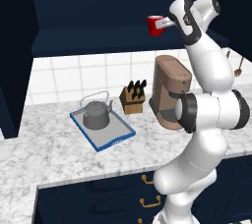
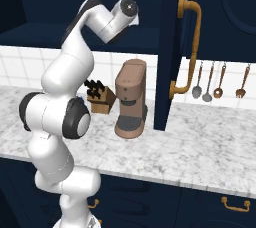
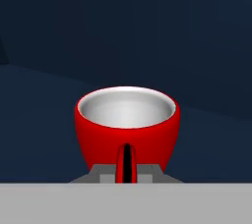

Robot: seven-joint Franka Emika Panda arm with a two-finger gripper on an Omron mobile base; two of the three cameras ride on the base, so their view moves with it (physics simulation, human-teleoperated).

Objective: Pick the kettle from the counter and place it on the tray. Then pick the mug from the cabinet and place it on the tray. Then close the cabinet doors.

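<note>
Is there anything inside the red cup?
Empty. The hand view looks down into the mug and shows only its bare white inside. It stands upright, with the claw shut on its handle.

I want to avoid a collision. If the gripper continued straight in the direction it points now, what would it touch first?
The gripper is already shut on the handle of the mug, so the mug body comes first. Beyond it lies the dark back wall of the cabinet; how far behind is unclear.

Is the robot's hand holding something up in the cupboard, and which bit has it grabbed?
Yes, the gripper is shut on the red mug, pinching its loop handle.
</note>
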